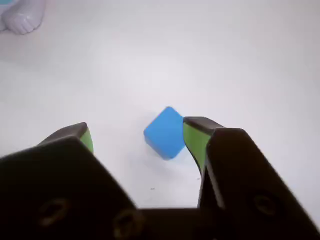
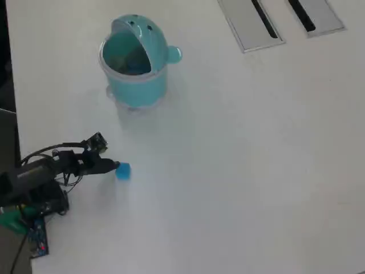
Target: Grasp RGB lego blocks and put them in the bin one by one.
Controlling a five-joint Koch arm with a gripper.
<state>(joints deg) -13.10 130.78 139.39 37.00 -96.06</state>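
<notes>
Wrist view: the tool (image 1: pixel 137 134) is spread, with both green-padded fingertips (image 1: pixel 194 140) visible low in the frame and a clear gap between them. The blue block (image 1: pixel 165 133) lies on the white worktop (image 1: pixel 240 70) inside that gap, turned so that one corner points to 12 o'clock. The block sits just beside the right-hand pad, at about 9 o'clock from it; actual contact cannot be confirmed. The left-hand pad is well apart from the block. A pale object shows at the 11 o'clock corner of the frame; its identity cannot be told.

Overhead view: the arm (image 2: pixel 40 174) enters from the 9 o'clock edge of the worktop. The tool (image 2: pixel 112 166) reaches toward 3 o'clock, with the blue block (image 2: pixel 123 170) directly at its tip. The bin (image 2: pixel 136 63) stands upright at 12 o'clock from the block, well apart from it, lid raised and interior exposed. Two grey slotted panels (image 2: pixel 251 23) lie at the 1 o'clock edge of the worktop.
</notes>
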